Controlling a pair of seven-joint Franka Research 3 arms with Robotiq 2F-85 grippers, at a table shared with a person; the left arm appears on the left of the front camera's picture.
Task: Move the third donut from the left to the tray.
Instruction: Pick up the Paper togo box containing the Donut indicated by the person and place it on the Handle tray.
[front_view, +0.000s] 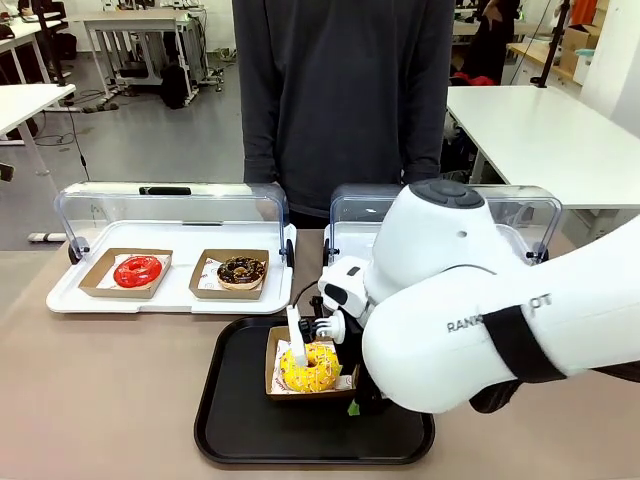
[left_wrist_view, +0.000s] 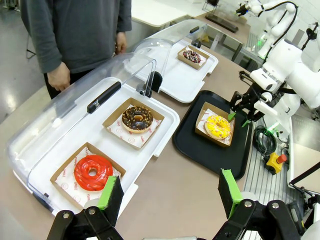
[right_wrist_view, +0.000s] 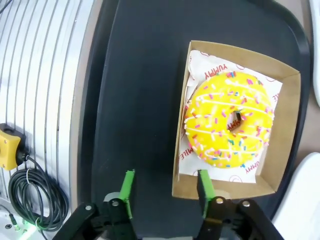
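The yellow donut (front_view: 309, 367) sat in its cardboard holder (right_wrist_view: 286, 150) on the black tray (front_view: 235, 420). The right hand (right_wrist_view: 165, 192) hung spread just above the holder's near edge, grasping nothing. The left hand (left_wrist_view: 170, 192) hovered released over the tabletop (left_wrist_view: 185, 195).

Donuts: 4 – 1 yellow (left_wrist_view: 218, 126), 1 red (left_wrist_view: 93, 172), 2 choc (left_wrist_view: 137, 118) (left_wrist_view: 192, 56). Cardboard holders: 4, one per donut. White trays w/ clear lids: 2 (left_wrist_view: 150, 165) (left_wrist_view: 182, 90). Black tray: 1 (left_wrist_view: 200, 152), at 3 o'clock of the near white tray in left wrist view. Grippers: 2 (left_wrist_view: 170, 192) (right_wrist_view: 164, 192). Person: 1 (front_view: 345, 100).
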